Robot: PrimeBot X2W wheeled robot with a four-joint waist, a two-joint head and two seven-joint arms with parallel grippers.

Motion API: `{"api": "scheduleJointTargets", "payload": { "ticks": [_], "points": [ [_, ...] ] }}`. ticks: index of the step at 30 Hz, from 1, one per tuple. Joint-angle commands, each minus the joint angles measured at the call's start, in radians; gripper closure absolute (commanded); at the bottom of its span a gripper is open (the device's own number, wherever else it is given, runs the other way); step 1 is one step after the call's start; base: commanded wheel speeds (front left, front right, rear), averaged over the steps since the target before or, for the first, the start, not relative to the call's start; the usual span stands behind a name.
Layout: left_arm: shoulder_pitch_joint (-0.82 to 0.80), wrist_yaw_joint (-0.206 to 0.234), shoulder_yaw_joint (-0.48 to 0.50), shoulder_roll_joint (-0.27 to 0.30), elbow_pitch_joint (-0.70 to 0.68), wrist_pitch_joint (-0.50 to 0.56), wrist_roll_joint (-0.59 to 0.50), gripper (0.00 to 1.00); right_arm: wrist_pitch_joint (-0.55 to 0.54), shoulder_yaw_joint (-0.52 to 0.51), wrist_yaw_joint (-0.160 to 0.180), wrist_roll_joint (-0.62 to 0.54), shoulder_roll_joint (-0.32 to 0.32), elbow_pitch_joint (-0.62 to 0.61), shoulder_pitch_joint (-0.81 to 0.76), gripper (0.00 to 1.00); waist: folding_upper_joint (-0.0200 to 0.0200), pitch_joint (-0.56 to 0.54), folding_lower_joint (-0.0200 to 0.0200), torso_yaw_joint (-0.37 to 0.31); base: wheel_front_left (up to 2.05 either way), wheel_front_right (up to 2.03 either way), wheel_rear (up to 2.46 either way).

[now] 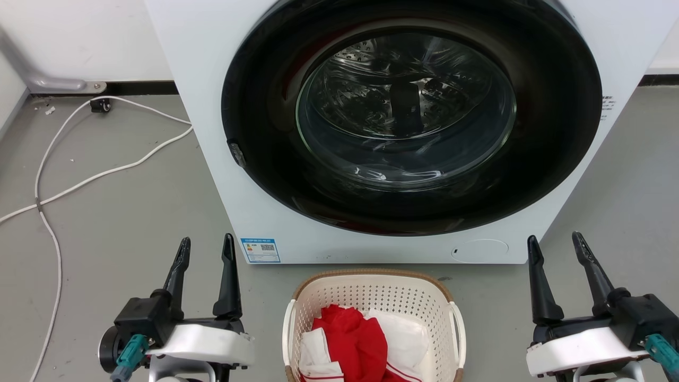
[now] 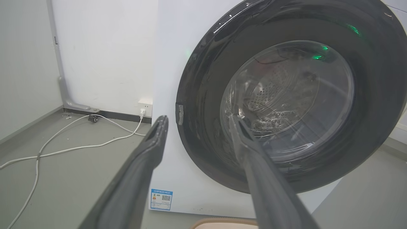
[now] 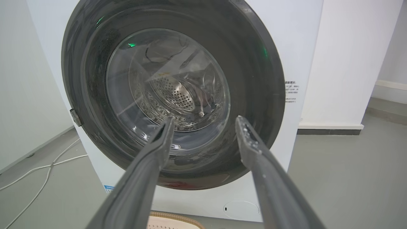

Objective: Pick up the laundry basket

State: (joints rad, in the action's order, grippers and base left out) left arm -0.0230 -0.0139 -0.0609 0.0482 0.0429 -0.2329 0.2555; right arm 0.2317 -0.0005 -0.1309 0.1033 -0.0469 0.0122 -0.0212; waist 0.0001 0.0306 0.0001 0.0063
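Cream perforated plastic, brown rim: one laundry basket, two white loop handles, red and white cloth inside. Set on grey floor just before one white washing machine, between two grippers. Left gripper and right gripper: fingers apart, empty. Two white cable strands at left; white walls behind.

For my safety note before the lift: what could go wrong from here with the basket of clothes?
1. The cream-white perforated plastic laundry basket stands close before the white washing machine; the open left gripper or right gripper might strike its dark round door.
2. Uneven grips on the white loop handles could tilt it and spill the red and white clothes.
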Motion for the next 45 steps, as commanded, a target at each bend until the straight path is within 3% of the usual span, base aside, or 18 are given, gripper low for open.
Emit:
{"api": "scheduleJointTargets", "payload": {
  "ticks": [1, 16, 45],
  "points": [
    [0.011, 0.005, -0.002, 0.003, -0.006, -0.009, -0.021, 0.00, 0.009, 0.002, 0.000, -0.025, -0.005, -0.010, -0.008, 0.00, -0.0001, 0.000, -0.0001, 0.000, 0.00, 0.00, 0.00],
    [0.018, 0.039, -0.016, 0.003, 0.005, -0.035, -0.154, 0.00, 0.036, 0.010, 0.000, -0.136, -0.006, -0.014, -0.021, 0.00, -0.0001, 0.000, -0.0001, -0.003, 0.00, 0.00, 0.00],
    [0.021, 0.063, -0.029, 0.003, 0.022, -0.034, -0.206, 0.00, 0.034, 0.006, 0.000, -0.145, -0.005, 0.021, -0.025, 0.00, -0.0001, -0.003, -0.0001, 0.002, 0.00, 0.00, 0.00]
  ]
}}
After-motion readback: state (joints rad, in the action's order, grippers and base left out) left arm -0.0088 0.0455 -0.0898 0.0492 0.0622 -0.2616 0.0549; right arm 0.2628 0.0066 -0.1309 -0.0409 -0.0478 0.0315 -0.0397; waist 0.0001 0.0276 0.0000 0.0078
